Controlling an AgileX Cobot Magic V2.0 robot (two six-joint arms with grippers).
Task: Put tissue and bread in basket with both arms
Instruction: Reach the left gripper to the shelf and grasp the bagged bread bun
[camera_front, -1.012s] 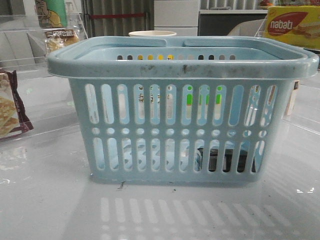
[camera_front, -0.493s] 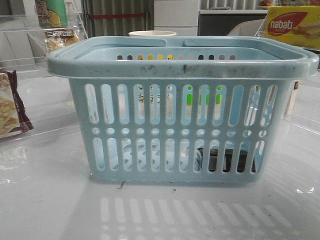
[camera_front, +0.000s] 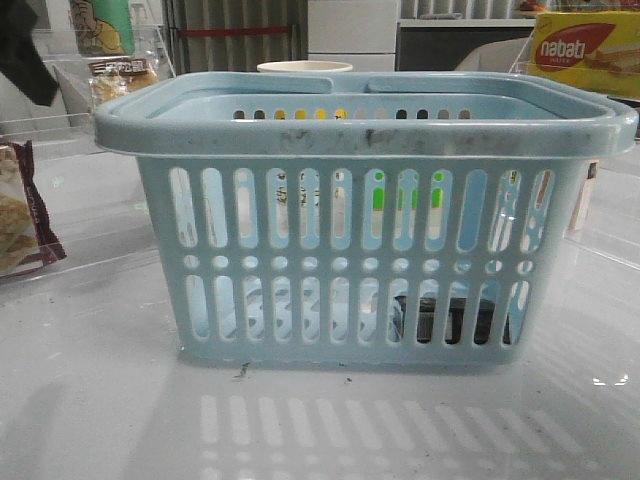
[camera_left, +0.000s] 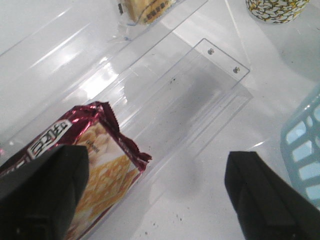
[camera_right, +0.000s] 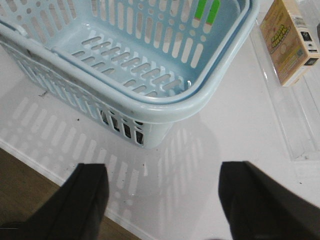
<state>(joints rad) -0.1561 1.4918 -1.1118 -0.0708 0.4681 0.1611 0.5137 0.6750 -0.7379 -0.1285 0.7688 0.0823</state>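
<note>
Note that the tissue (camera_front: 452, 320) already lies inside the basket (camera_front: 365, 130), while the bread (camera_front: 122, 78) sits far back on the surface, so your left gripper (camera_left: 152, 192) hangs with released jaws, like the empty right gripper (camera_right: 162, 200).

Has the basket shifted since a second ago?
No. The basket sits where it did, its rim lined up the same under the nabati box.

Sat upright on the bench: light blue slotted basket (camera_front: 360, 220), scuffed rim. Lay flat inside, near its right end: black tissue pack (camera_front: 450, 320). Stood far left behind: packet of bread (camera_front: 122, 75).
</note>
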